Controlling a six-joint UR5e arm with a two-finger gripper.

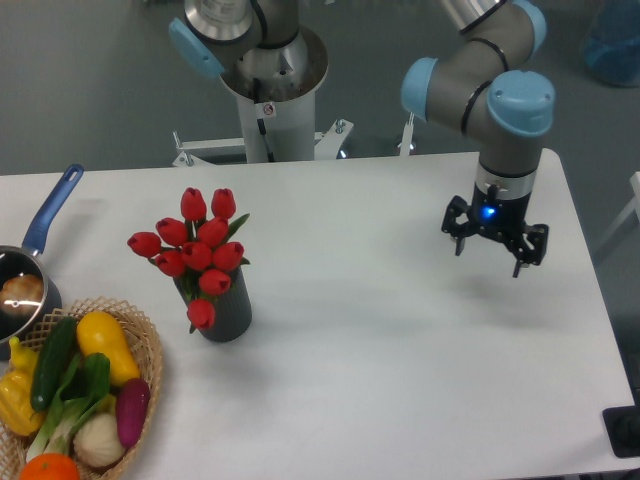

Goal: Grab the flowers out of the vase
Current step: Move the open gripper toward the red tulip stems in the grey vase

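On the white tabletop, the flowers stand in the vase at the left-centre of the frame: a bunch of red tulip buds with short green leaves, spreading wider than the dark grey cylinder that holds them, with one bud drooping over the vase's front rim. The hand hangs in the right half of the frame, above the tabletop and well apart from the flowers, pointing downward beneath the grey and light-blue wrist of the arm; a small blue light glows just above its dark fingers. The fingers are spread apart with nothing between them, so the hand is wide and holds nothing. At the lower left corner a woven basket sits near the vase, filled with vegetables: a yellow squash, a green cucumber, a purple piece, a pale bulb and an orange one at the very bottom edge. Above the basket, at the left edge, a steel saucepan with a blue handle lies partly cut off by the frame. Behind the tabletop, at the upper centre, stands the arm's white pedestal base.
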